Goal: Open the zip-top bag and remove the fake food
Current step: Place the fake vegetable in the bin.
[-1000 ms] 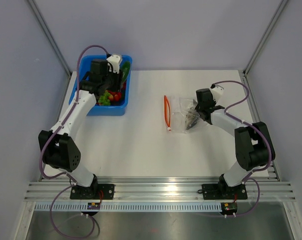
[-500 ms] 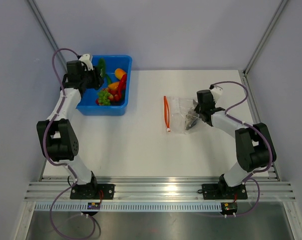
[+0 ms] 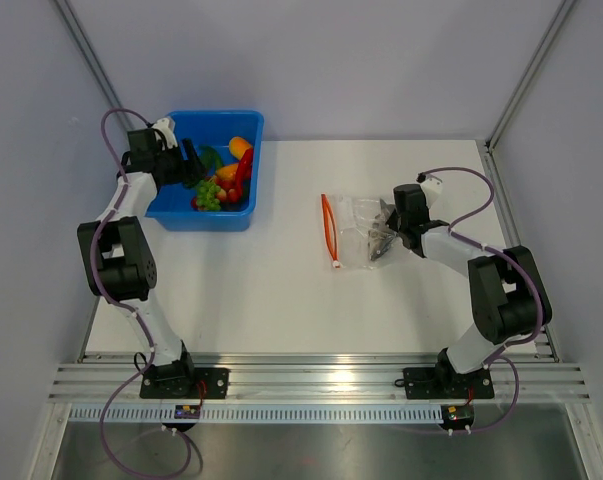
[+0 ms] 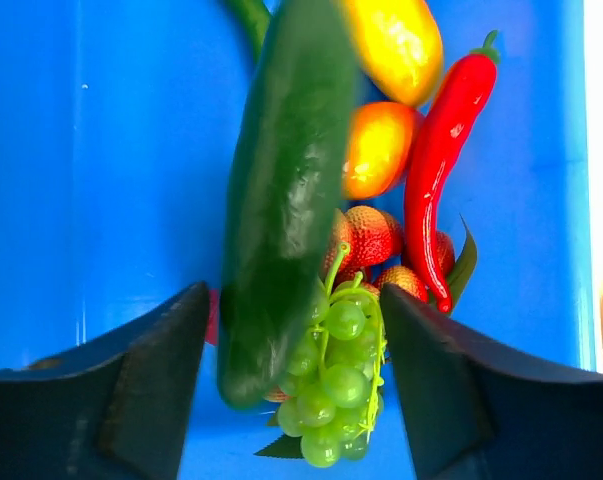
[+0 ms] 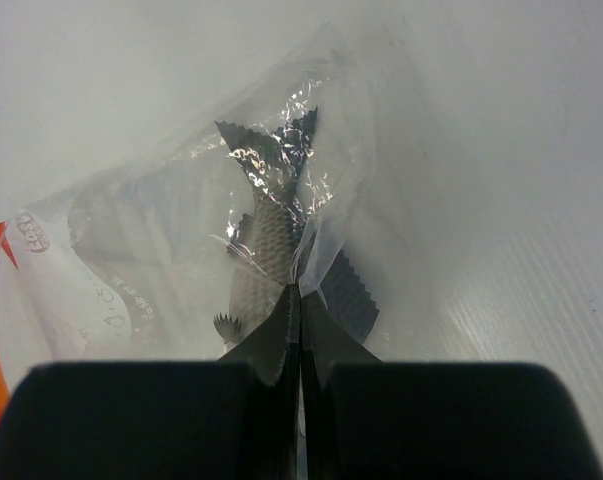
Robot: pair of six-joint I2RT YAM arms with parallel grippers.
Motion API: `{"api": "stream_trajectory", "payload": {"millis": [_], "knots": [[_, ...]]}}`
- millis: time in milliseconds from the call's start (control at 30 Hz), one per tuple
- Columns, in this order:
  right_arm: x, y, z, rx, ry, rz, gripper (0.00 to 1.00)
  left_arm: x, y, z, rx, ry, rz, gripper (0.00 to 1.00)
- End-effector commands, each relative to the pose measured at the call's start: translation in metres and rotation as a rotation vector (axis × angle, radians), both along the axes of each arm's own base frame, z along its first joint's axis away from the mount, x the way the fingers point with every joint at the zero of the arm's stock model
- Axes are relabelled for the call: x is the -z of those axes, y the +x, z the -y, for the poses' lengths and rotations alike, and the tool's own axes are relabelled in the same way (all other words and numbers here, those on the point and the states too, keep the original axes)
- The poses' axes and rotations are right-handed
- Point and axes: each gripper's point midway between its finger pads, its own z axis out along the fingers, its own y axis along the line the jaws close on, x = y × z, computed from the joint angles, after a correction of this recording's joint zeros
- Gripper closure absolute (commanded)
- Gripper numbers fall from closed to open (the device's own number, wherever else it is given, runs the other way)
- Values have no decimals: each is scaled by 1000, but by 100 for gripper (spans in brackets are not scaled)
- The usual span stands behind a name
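Note:
The zip-top bag (image 3: 359, 222) lies on the white table, its orange-red zip strip (image 3: 328, 228) at the left. My right gripper (image 3: 385, 232) is shut on the bag's clear plastic (image 5: 161, 250), pinching a fold at the jaw tips (image 5: 299, 292). A grey fish (image 5: 266, 250) is still inside. My left gripper (image 3: 186, 160) is open over the blue tub (image 3: 173, 208). In the left wrist view a blurred green cucumber (image 4: 281, 200) shows between the wide-open fingers (image 4: 151, 380), untouched by them. Under it lie green grapes (image 4: 341, 390), a red chili (image 4: 436, 170), yellow-orange mangoes (image 4: 381, 140) and lychees (image 4: 373, 232).
The tub stands at the table's far left corner, next to the left wall and a frame post (image 3: 91, 60). The table's right edge rail (image 3: 511, 230) runs close behind my right arm.
My left arm has swung from the tub's right side to its left side, and the cucumber is still between the jaws. The bag has shifted slightly left.

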Motion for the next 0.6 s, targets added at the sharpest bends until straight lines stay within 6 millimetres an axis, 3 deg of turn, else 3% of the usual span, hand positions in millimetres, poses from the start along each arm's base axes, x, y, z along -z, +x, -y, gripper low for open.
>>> {"api": "stream_trajectory", "payload": {"millis": [0, 33, 67, 433, 500, 567], "knots": [[-16, 7, 5, 29, 5, 56, 100, -40, 13, -9, -38, 28, 101, 25], [-18, 6, 6, 33, 6, 63, 100, -40, 13, -12, -48, 37, 105, 6], [-17, 6, 6, 33, 7, 66, 100, -43, 13, -14, -53, 42, 111, 1], [-19, 0, 6, 23, 15, 87, 100, -65, -4, -1, 16, 33, 217, 1], [-15, -2, 6, 23, 21, 84, 100, -78, -9, 10, 41, 40, 252, 1], [-14, -4, 6, 20, 23, 88, 100, -74, -16, 33, 84, 44, 253, 1]]}}
